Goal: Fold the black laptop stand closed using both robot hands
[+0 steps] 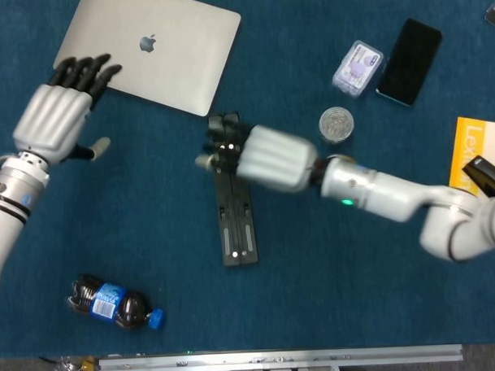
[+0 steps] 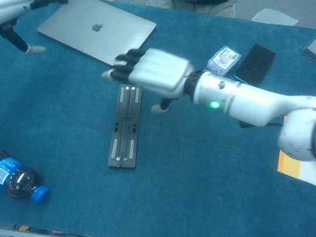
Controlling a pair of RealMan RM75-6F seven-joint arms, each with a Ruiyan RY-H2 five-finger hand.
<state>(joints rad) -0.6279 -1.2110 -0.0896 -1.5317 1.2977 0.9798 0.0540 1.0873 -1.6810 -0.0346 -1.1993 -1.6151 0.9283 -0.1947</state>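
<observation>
Closed silver laptop (image 1: 149, 49) at the table's far left. Right hand (image 2: 152, 73) hovering above the stand's far end, fingers spread, grasping nothing. Left hand (image 1: 56, 115) spread and empty too, by the laptop's near corner. Black laptop stand (image 2: 126, 127) flat on the blue cloth, bars together. Likely rigid, light, hinged; best gripped along the long edges.

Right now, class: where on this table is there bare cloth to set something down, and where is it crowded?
Bare cloth lies right of the laptop stand, below the right hand and forearm, across to the yellow booklet. Another patch sits between the stand, the laptop and the bottle. The far right is crowded: plastic case, phone and small round container.
</observation>
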